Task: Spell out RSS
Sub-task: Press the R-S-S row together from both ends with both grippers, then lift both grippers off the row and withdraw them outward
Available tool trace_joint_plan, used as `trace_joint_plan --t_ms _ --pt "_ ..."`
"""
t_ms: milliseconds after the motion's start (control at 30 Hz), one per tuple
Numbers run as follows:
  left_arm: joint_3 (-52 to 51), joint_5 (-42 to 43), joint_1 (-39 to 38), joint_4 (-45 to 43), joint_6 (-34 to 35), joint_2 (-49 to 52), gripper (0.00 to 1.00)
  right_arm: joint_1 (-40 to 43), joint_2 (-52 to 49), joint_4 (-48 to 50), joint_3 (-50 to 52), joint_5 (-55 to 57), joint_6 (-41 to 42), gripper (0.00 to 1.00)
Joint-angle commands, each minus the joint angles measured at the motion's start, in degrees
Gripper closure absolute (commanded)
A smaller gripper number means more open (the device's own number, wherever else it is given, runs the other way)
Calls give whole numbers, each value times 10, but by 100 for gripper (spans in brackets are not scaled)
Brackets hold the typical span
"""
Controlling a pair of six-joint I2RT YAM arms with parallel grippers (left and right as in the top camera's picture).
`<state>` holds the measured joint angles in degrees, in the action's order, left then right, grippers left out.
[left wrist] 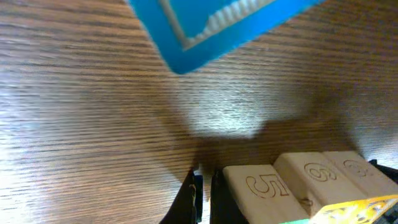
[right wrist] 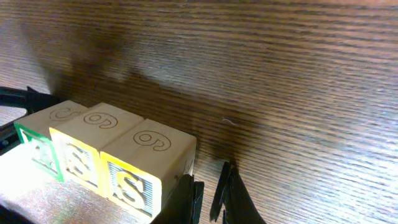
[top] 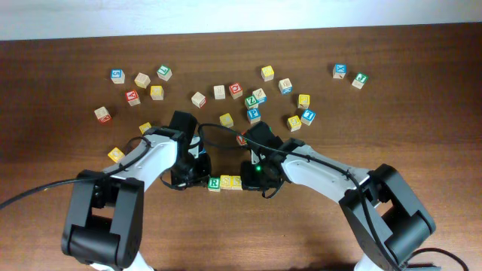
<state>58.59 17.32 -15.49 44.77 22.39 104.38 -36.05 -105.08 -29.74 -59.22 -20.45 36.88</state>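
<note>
Three blocks stand touching in a row near the table's front middle: a green R block [top: 214, 183], a yellow S block [top: 226, 181] and a second yellow S block [top: 236, 181]. My left gripper [top: 199, 173] is shut and empty, its tips against the row's left end. My right gripper [top: 253, 176] is shut and empty, its tips at the row's right end. In the right wrist view the R block [right wrist: 36, 142] and the two S blocks [right wrist: 86, 149] [right wrist: 138, 167] lie left of the fingers [right wrist: 210, 191]. In the left wrist view the row [left wrist: 264, 188] lies right of the fingers [left wrist: 203, 194].
Many loose letter blocks are scattered across the far half of the table, among them a blue one [top: 254, 115], a yellow one [top: 226, 120] and a yellow one at the left [top: 115, 155]. A blue block [left wrist: 217, 25] shows close above in the left wrist view.
</note>
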Motion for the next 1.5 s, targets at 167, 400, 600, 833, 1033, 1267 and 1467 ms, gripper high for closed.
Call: trace_joint_plan --t_ms 167,400,600,833,1033,1267,1467 --pt "-5 14 -27 -4 25 7 100 -4 -9 7 2 19 -16 93" --pt "-5 13 -27 26 24 7 100 -2 -9 10 2 26 -64 90" --pt "4 9 -27 19 24 7 100 -3 -9 -4 2 -2 -33 96" --pt "4 -6 -26 16 24 7 100 -3 -9 -14 2 -2 -19 96" --pt "6 -6 -19 18 24 7 100 -2 -8 -15 2 -3 -3 96" --pt "50 -67 -9 76 24 6 100 31 -8 -49 -17 1 -15 91" --pt "118 -133 55 192 20 -54 100 77 5 -105 -19 1 -66 94"
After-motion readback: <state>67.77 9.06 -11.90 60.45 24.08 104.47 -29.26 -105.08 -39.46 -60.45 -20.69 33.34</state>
